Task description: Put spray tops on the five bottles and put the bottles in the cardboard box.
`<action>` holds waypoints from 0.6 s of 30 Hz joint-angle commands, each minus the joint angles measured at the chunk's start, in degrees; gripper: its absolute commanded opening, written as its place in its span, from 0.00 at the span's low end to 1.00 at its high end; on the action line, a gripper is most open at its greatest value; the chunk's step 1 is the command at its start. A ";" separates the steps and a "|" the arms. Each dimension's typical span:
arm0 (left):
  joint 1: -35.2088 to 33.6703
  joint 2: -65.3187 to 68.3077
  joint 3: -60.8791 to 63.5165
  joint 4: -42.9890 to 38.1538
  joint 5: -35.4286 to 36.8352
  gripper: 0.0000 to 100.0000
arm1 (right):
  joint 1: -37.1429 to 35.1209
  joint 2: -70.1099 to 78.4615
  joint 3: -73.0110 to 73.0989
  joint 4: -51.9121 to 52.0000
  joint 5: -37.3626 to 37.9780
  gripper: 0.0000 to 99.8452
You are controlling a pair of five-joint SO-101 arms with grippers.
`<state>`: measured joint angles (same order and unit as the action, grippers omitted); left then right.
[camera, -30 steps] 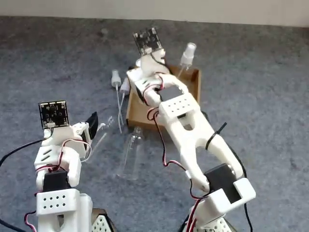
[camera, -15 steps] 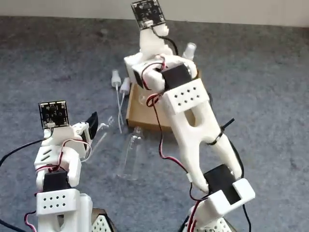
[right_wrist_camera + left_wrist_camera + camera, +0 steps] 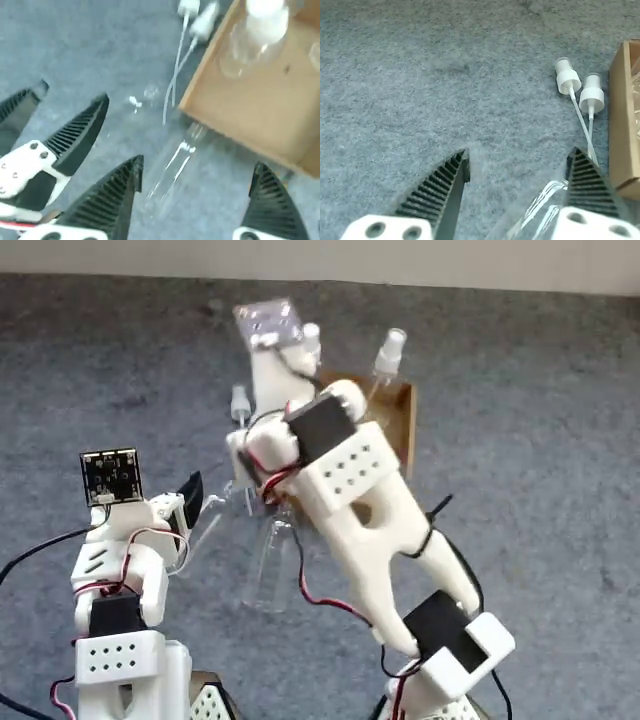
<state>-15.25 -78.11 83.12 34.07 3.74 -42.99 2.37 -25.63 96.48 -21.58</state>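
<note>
- Moved: right gripper (image 3: 197,165), swung off the box (image 3: 405,425) and leftward; now spread wide and empty above the lying bottle (image 3: 272,560).
- Unmoved: left gripper (image 3: 520,152), spread, empty, low by that bottle's neck.
- On bench (image 3: 520,360): lying bottle, uncapped, just beside box; two loose tops (image 3: 568,80) near.
- In box: capped bottles (image 3: 255,35).
- Judged next: grasp of the lying bottle for capping.
- Print: none legible.
</note>
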 commanded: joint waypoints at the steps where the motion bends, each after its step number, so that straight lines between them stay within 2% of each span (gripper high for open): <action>1: -0.66 -0.66 -0.22 -1.41 -0.44 0.25 | -3.56 -0.75 5.41 -2.07 -5.10 0.28; 6: -0.84 -0.66 -0.22 -1.41 -0.44 0.25 | -5.93 -0.92 16.31 -9.45 -5.10 0.28; 11: -0.92 -0.66 0.40 -3.08 -0.44 0.25 | -6.55 -4.79 25.01 -15.25 -5.19 0.22; 18: -0.92 -0.66 1.19 -4.66 -0.44 0.25 | -7.34 -8.92 36.88 -24.31 -5.54 0.21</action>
<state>-15.25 -78.11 84.62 30.90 3.74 -49.85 -2.90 9.45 75.91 -26.07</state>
